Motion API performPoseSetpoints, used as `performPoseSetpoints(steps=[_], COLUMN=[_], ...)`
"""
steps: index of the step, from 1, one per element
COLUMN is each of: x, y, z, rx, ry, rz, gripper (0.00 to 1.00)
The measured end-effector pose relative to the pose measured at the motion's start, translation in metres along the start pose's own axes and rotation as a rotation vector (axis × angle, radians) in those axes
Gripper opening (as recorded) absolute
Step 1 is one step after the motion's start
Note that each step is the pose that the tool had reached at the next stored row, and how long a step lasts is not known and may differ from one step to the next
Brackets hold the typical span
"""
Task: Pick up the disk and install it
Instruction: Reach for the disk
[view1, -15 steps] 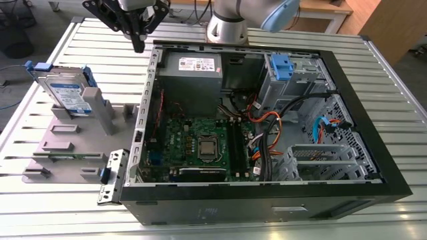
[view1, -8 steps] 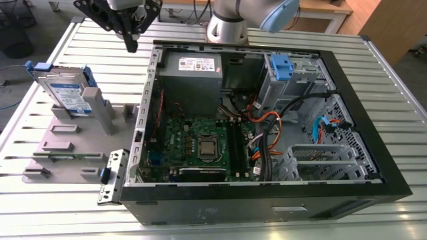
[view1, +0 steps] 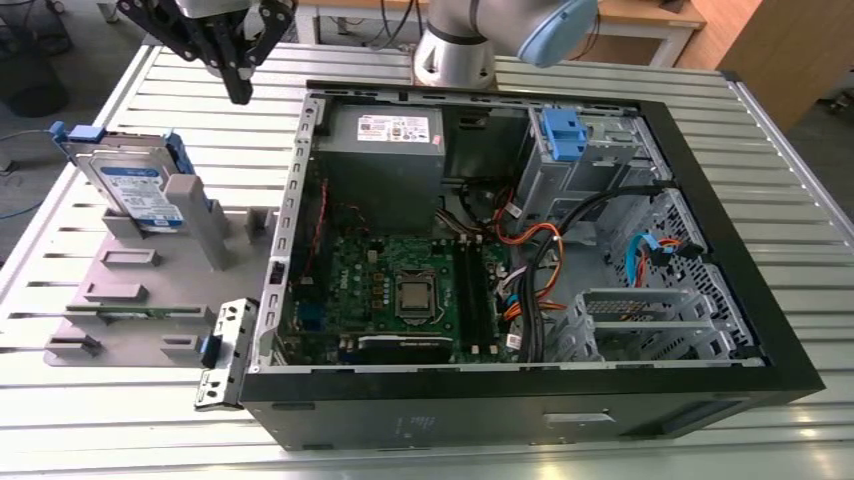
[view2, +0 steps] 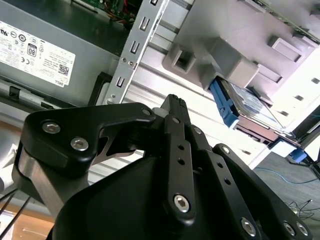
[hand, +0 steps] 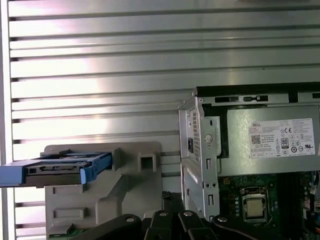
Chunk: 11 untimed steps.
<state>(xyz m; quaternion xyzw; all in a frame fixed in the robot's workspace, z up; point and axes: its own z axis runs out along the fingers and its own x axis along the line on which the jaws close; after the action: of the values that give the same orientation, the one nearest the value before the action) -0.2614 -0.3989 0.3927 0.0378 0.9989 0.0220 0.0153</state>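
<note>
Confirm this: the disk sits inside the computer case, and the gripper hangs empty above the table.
Not quite: the exterior view shows the disk standing in the grey holder beside the case. The gripper does hang empty above the table.

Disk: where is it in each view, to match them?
Exterior view: the disk stands on edge in the grey stand, at the exterior view's left of the case.
Second wrist view: the disk juts from the same stand.
First wrist view: edge-on, jutting from the stand.
Shared landmark: the grey stand.

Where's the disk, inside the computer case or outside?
Outside: the disk stands on edge in the grey holder beside the case, apart from the gripper.
</note>
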Motion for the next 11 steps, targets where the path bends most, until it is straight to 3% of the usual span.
performPoseSetpoints(steps=[7, 11], x=[0.0161, 0.0181], y=[-0.0012, -0.0014], z=[-0.0005, -0.0005], rx=[0.0001, 0.0], ry=[0.0001, 0.0], rz=[0.0, 0.0], gripper=[0.11, 0.11])
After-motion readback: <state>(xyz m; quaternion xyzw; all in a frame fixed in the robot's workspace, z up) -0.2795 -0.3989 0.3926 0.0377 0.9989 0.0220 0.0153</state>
